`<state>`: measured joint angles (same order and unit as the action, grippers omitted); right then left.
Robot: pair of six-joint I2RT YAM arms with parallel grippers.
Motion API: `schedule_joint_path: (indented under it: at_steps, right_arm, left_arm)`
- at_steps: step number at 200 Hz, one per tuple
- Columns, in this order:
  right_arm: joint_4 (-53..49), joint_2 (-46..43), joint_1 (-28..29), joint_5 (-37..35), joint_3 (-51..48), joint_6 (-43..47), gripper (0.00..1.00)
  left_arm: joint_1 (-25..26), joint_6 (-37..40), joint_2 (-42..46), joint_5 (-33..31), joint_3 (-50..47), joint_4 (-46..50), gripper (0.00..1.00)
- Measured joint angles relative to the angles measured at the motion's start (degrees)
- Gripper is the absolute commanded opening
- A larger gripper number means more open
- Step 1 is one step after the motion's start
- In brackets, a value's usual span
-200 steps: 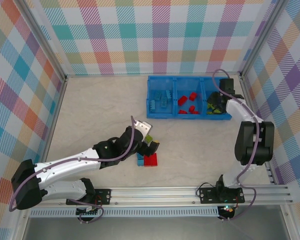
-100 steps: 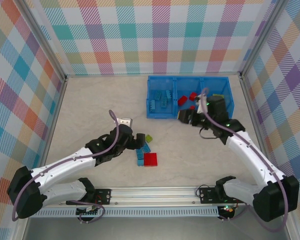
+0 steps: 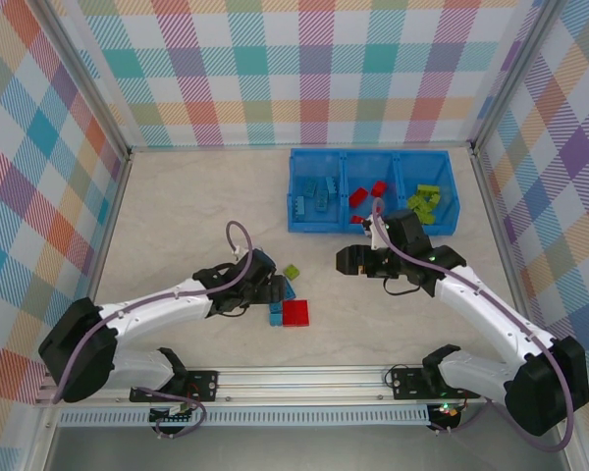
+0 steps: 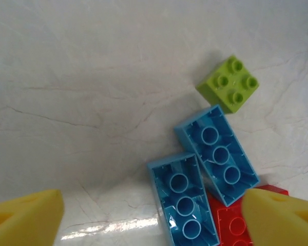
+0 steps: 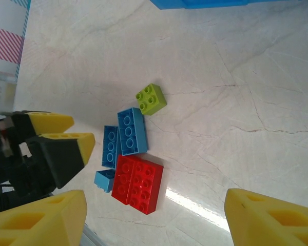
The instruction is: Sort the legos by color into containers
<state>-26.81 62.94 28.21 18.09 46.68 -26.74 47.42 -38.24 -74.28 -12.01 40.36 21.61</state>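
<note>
Legos (image 3: pixel 295 313) on the table: the left wrist view has two light blue bars (image 4: pixel 216 154), hollow sides up, between the spread fingers of the left gripper (image 4: pixel 151 220), a lime green square (image 4: pixel 229 90) just beyond them, and a red brick (image 4: pixel 227 225) cut off beside one fingertip. The right wrist view shows that brick whole, hollow side up, with another red one, studs up, and a small blue brick (image 5: pixel 105 179) touching it, all between the wide-spread, empty fingers of the right gripper (image 5: pixel 156 220). The top view adds the bin (image 3: pixel 314 227) beyond both grippers, with bricks in its three compartments.
</note>
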Motion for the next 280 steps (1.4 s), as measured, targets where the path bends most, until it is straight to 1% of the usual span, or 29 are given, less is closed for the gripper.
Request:
schedule_joint_path:
  at_steps: [53,69,120,184,206,244,280]
  right_arm:
    - [1.38,0.02,0.0,-0.24,-0.07,-1.36,0.72]
    - [1.49,0.02,0.02,-0.28,-0.09,-1.55,0.74]
    - [2.36,1.62,0.33,-0.24,-0.09,-2.36,0.75]
    - [2.73,1.99,0.37,-0.24,-0.09,-2.67,0.75]
    - [2.71,1.99,0.5,-0.22,-0.09,-2.78,0.75]
    - [2.73,1.99,1.29,1.36,-0.09,-2.75,0.75]
    - [3.54,0.37,1.88,2.6,-0.13,-2.84,0.75]
  left_arm:
    - [0.0,-2.67,-3.58,2.58,-0.07,-2.49,0.39]
    - [-0.04,-2.73,-4.04,2.99,-0.31,-3.15,0.32]
    - [-0.07,-3.3,-5.84,4.24,-1.44,-4.44,0.16]
    - [-0.07,-3.37,-6.45,4.37,-1.97,-5.27,0.11]
    - [-0.07,-3.74,-6.56,3.89,-1.97,-5.57,0.0]
    - [-0.07,-3.08,-5.7,2.99,-1.99,-4.96,0.0]
    - [-0.09,1.6,-0.17,0.42,0.33,-2.64,0.0]
